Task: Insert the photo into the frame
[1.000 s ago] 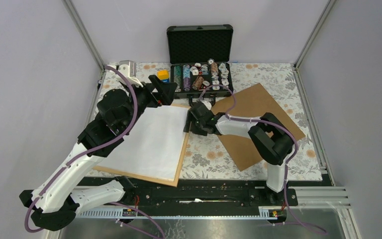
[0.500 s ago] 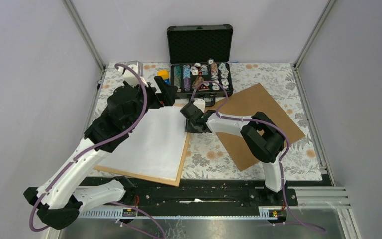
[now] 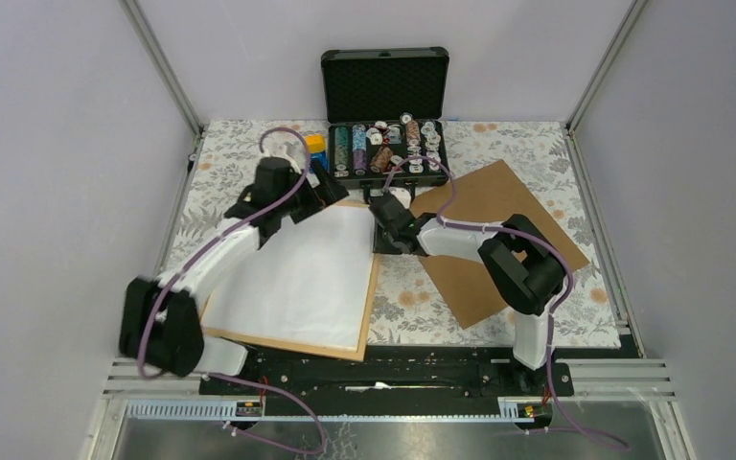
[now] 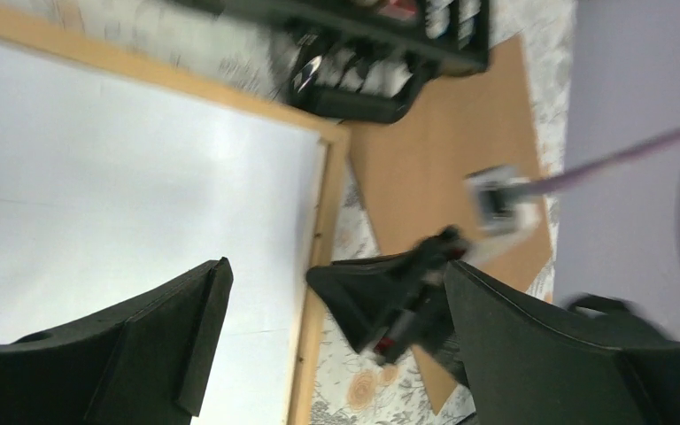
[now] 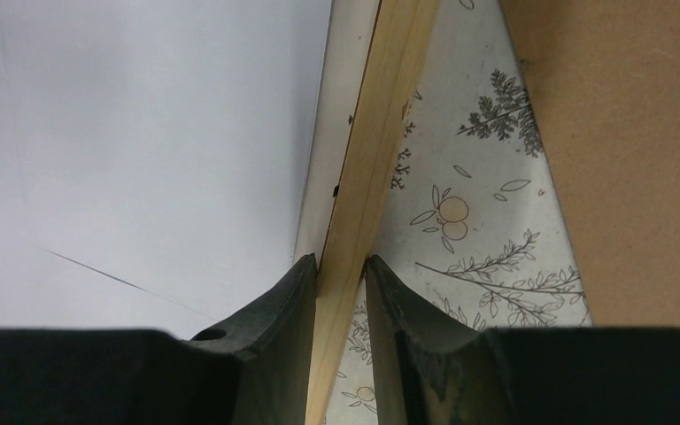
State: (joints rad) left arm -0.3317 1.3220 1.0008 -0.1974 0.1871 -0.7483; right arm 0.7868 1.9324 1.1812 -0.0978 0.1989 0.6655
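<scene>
Photo [image 3: 297,273], large white paper sheet, lying on thin light-wood frame [image 3: 369,311]. Right gripper [image 5: 343,266] pinching its right side; left gripper [image 4: 335,274] spread wide. Probably seating; next, square sheet inside.

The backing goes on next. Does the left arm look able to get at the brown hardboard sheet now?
Probably not cleanly: the right arm lies over the hardboard sheet, and the right gripper, clamped on the frame, sits between.

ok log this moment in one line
left gripper: open, over frame far corner | right gripper: shut on frame right rail | photo: white side up in frame
</scene>
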